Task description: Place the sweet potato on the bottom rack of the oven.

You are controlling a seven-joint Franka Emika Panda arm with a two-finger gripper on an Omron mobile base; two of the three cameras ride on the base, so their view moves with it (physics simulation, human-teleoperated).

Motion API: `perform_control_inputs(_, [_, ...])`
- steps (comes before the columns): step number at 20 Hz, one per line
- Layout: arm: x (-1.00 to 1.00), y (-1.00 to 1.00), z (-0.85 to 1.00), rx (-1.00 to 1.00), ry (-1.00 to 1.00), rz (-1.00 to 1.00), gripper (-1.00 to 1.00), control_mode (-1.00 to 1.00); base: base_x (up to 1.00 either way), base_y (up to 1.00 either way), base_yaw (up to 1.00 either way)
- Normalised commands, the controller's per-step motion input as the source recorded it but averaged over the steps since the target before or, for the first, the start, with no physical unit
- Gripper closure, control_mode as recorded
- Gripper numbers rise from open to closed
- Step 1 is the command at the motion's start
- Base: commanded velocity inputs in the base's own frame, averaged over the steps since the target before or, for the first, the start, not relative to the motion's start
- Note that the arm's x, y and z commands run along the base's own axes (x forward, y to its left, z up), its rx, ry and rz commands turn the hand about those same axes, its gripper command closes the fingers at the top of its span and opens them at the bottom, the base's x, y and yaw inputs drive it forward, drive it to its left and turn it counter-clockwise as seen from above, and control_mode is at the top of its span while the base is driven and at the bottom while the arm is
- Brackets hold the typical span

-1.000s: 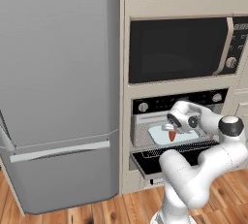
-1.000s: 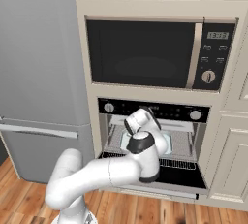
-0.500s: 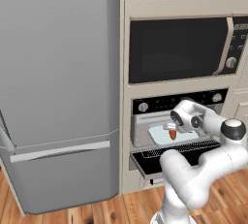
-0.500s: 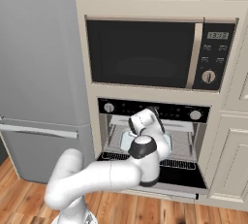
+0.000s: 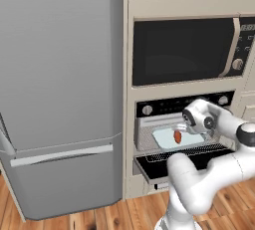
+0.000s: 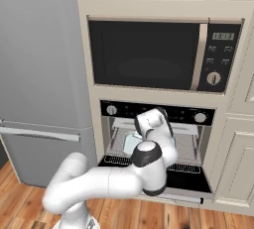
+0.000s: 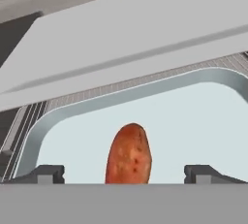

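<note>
One sweet potato (image 7: 128, 154) sits between my gripper (image 7: 124, 173) tips, jaws wide apart, not clamping. It's over the pale tray (image 7: 203, 121) inside the oven (image 5: 182, 105). I'd back straight out, clear of the bottom rack (image 5: 187, 151).

Tool (image 7: 124, 173) shifted slightly back and right; sweet potato (image 5: 177, 136) still over tray (image 5: 162, 138).

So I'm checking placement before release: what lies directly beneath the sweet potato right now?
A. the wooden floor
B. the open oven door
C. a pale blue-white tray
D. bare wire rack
C: in the hand view the sweet potato sits over the pale tray, whose raised rim curves around it.
</note>
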Motion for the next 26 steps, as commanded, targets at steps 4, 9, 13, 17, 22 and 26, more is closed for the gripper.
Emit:
perform_control_inputs(4, [-0.56,-0.08,0.53,0.00,0.00,0.00,-1.00,-1.00,0.00,0.00,0.00])
perform_control_inputs(9, [-0.57,-0.14,0.67,0.00,0.00,0.00,-1.00,-1.00,0.00,0.00,0.00])
perform_control_inputs(13, [-0.70,-0.27,0.82,0.00,0.03,0.00,-1.00,-1.00,0.00,0.00,0.00])
perform_control_inputs(17, [-0.88,-0.27,0.75,-0.12,0.00,0.00,-1.00,-1.00,0.00,0.00,0.00])
perform_control_inputs(22, [-0.72,-0.06,0.75,-0.34,-0.02,0.02,-1.00,-1.00,0.00,0.00,0.00])
perform_control_inputs(26, [-0.16,0.00,0.91,-0.36,0.19,0.19,-1.00,-1.00,0.00,0.00,0.00])
